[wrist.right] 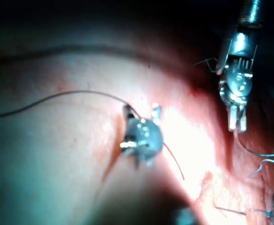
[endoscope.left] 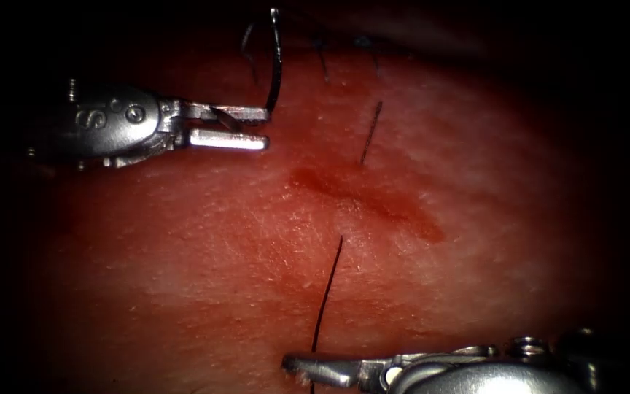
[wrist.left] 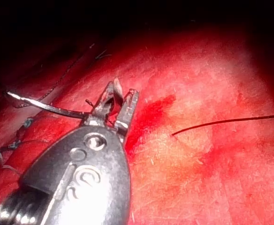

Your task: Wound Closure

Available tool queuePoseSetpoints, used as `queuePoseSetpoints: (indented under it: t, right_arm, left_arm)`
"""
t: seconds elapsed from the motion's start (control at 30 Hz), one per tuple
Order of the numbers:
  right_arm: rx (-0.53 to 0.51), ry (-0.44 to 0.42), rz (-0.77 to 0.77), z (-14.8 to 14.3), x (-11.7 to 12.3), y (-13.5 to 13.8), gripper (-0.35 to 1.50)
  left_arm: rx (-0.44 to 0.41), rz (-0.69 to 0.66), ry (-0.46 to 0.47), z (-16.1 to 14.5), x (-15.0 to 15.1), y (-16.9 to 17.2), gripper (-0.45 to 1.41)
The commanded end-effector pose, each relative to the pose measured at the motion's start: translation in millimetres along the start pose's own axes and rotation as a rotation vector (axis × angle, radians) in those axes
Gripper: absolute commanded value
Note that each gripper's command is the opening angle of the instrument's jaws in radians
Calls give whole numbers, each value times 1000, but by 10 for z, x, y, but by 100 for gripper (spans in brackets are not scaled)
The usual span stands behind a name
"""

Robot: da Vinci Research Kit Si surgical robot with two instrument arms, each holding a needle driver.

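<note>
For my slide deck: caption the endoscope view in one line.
Left tool holds the curved needle clear of the tissue; right tool is open by the thread.

The left arm's tool (endoscope.left: 246, 125) is bright, polished metal: a rounded, bulbous wrist body stamped with a curling letter-like mark and set with a small round screw head, narrowing to two slim, flat, straight jaws with squared tips. In the left wrist view the same tool (wrist.left: 120, 101) shows a smooth teardrop housing with a circular pin and embossed curved markings. The right arm's tool (endoscope.left: 308, 365) is the same silver steel, with a rounded blunt tip, a hinge pin and small ridged screws behind.
</note>
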Motion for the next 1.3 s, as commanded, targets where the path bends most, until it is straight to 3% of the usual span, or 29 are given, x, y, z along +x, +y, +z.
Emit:
queuePoseSetpoints:
  t: [0.03, 0.2, 0.33, 0.4, 0.53, 0.57, 0.6, 0.63, 0.67, 0.7, 0.73, 0.8, 0.83, 0.87, 0.9, 1.1, 1.13, 1.3]
  right_arm:
    - [1, 8, 14, 1, -1, 3, 128]
    - [-4, 8, 45, -16, -2, 13, 133]
    - [-168, -190, 62, -44, -7, 31, 146]
    - [-174, -259, 79, -64, -12, 37, 146]
    - [-193, -310, 116, -104, -23, 46, 145]
    - [-228, -315, 186, -120, -30, 52, 140]
    - [-253, -310, 273, -128, -35, 57, 128]
    - [-253, -310, 273, -128, -35, 57, 128]
    - [-269, -300, 351, -132, -40, 61, 111]
    - [-292, -295, 428, -135, -46, 65, 105]
    - [-324, -288, 513, -136, -54, 71, 103]
    - [-351, -241, 648, -134, -69, 83, 103]
    - [-389, -172, 763, -127, -85, 96, 110]
    - [-389, -172, 763, -127, -85, 96, 110]
    - [-430, -124, 845, -120, -101, 105, 110]
    - [-489, -73, 1009, -97, -142, 128, 110]
    - [-499, -34, 1095, -80, -161, 139, 113]
    - [-533, 14, 1163, -53, -192, 153, 125]
  left_arm:
    - [-13, -4, -34, 17, -22, 1, -45]
    - [-32, -13, -96, 30, -65, 3, -45]
    - [-23, -37, -136, 25, -93, -6, -45]
    - [-21, -43, -147, 18, -102, -11, -45]
    - [-13, -67, -160, 1, -111, -18, -45]
    - [-9, -82, -165, -6, -110, -19, -45]
    - [-6, -91, -169, -9, -109, -20, -45]
    - [-6, -91, -169, -9, -109, -20, -45]
    - [-3, -100, -171, -11, -107, -21, -21]
    - [0, -115, -174, -13, -105, -23, 21]
    - [6, -144, -180, -16, -102, -24, 44]
    - [20, -162, -190, -20, -97, -25, 64]
    - [35, -172, -202, -25, -88, -25, 81]
    - [35, -172, -202, -25, -88, -25, 81]
    - [43, -182, -210, -29, -80, -23, 95]
    - [78, -208, -236, -36, -60, -11, 106]
    - [102, -220, -254, -39, -49, -5, 111]
    - [152, -198, -295, -43, -31, -1, 93]
